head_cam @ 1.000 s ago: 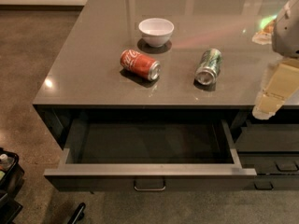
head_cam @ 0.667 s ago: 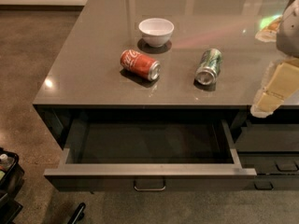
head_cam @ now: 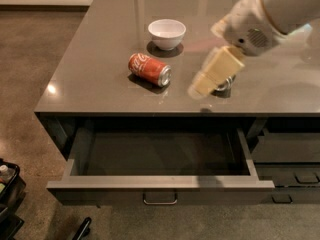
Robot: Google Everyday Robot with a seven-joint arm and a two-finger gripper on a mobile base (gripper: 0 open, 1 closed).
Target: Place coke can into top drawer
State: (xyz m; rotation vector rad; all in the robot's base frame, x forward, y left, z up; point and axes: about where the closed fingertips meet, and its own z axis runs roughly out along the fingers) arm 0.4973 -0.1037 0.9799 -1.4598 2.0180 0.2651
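Observation:
The coke can [head_cam: 149,69] is red with white script and lies on its side on the grey counter [head_cam: 100,44], left of centre. The top drawer [head_cam: 160,183] stands pulled open below the counter's front edge. Its inside is dark and holds nothing, and a small metal loop handle [head_cam: 160,200] is on its front. My gripper [head_cam: 214,75] hangs from the white arm [head_cam: 260,19] over the counter. It is to the right of the coke can and apart from it.
A white bowl [head_cam: 167,33] stands behind the coke can. A green and silver can [head_cam: 226,86] is mostly hidden behind my gripper. Narrower dark drawers [head_cam: 290,154] sit to the right of the open one. A dark cart [head_cam: 7,194] stands on the floor at the lower left.
My arm has swung left from the right edge over the counter, and my gripper now covers the green can. The coke can, the bowl and the drawer have not moved.

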